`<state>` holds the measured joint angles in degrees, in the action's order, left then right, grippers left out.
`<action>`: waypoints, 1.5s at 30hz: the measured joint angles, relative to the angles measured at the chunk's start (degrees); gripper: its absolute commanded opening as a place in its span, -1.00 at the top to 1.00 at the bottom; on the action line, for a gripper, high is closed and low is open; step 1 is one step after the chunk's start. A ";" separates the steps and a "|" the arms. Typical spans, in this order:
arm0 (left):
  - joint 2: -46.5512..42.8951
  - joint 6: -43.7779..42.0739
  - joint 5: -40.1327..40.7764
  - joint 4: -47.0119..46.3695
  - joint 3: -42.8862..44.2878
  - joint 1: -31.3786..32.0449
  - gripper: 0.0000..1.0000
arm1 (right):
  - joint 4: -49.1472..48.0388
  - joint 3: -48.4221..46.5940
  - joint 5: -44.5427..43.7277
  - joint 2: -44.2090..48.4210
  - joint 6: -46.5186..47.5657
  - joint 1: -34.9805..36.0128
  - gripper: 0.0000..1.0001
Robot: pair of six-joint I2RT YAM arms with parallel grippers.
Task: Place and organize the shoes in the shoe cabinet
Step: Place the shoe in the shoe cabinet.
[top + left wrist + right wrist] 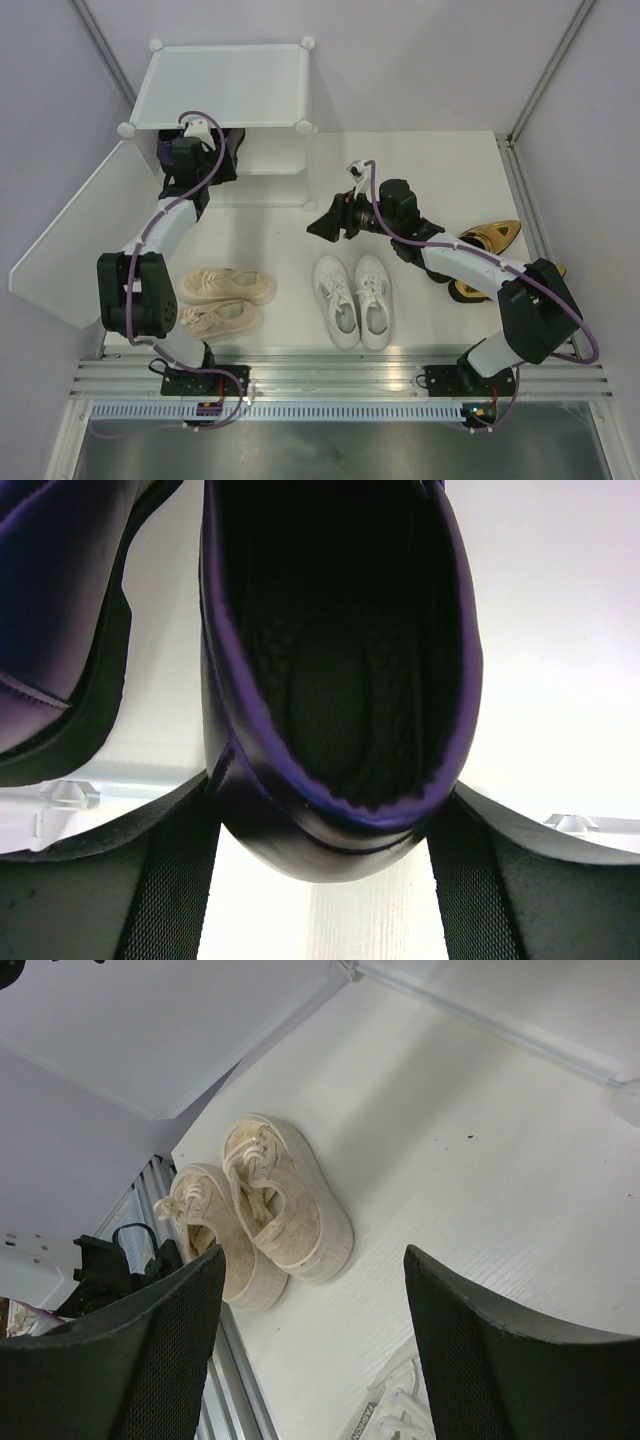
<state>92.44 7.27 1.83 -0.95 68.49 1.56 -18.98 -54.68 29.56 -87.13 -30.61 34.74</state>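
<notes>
The white shoe cabinet (225, 85) stands at the back left with its door (80, 235) swung open to the left. My left gripper (207, 131) reaches into it, shut on the heel of a glossy purple loafer (330, 670), whose sides touch both fingers (170, 880). The second purple loafer (60, 620) lies just left of it. My right gripper (320, 226) is open and empty above the table's middle. The white sneakers (352, 300) lie in front of it, the beige sneakers (222, 300) at the near left, also in the right wrist view (270, 1205). The gold heels (490, 237) lie at the right.
A metal rail (340, 375) runs along the near edge by the arm bases. Grey walls and corner posts (545, 75) close in the table at the back and sides. The open door takes up the left side.
</notes>
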 measured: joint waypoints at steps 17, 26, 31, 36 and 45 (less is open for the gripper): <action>3.58 -4.35 -0.96 -4.31 2.34 -0.81 0.80 | 0.81 -0.02 -0.13 -1.20 0.87 0.00 -0.52; 3.65 -4.33 -2.29 -4.72 2.38 -2.25 0.94 | 1.01 -0.44 -0.13 -2.47 0.90 0.00 -0.52; 3.65 -4.31 -2.12 -4.79 2.36 -2.82 0.95 | 1.03 -0.55 -0.13 -2.86 0.90 0.00 -0.52; 3.67 -4.31 -2.01 -4.87 2.29 -2.82 0.95 | 1.03 -0.57 -0.13 -2.86 0.90 0.00 -0.52; 3.67 -4.33 -1.95 -6.25 1.46 -2.99 0.95 | 1.03 -0.63 -0.13 -2.86 0.90 0.00 -0.53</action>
<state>96.12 2.94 -0.12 -7.20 69.95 -1.43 -17.96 -55.31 29.43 -90.00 -29.71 34.74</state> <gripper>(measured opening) 0.763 0.761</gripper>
